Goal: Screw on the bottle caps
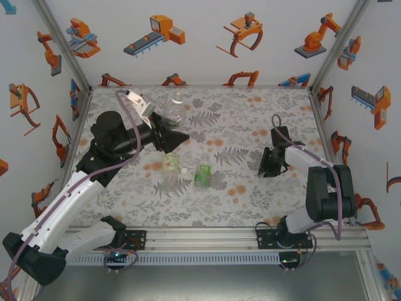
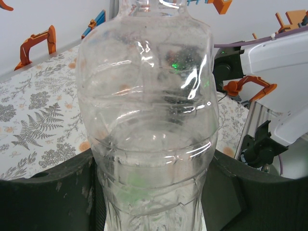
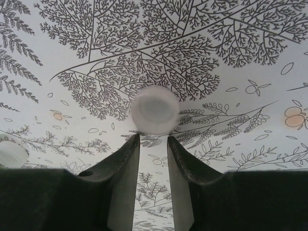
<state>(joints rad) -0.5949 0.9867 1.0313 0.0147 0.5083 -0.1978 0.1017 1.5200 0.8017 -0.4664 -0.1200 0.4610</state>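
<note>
From above and behind the arm bases [image 1: 122, 238] we look down on the whole counter [image 1: 250, 125]. From the left wrist we look level past the left tool [image 2: 149, 202], tight against the unlabelled bottle [image 2: 149, 96], toward the right arm [image 2: 274, 55]. From the right wrist we look steeply down past the right tool [image 3: 153, 142], close over a pale cap [image 3: 155, 109]. All three views share the fern-print counter.

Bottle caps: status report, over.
Left gripper shut on unlabelled bottle. Right gripper low, jaws nearly closed, white cap at its tips, grip unclear. Yellow-label bottle, green-label bottle not in the way.
</note>
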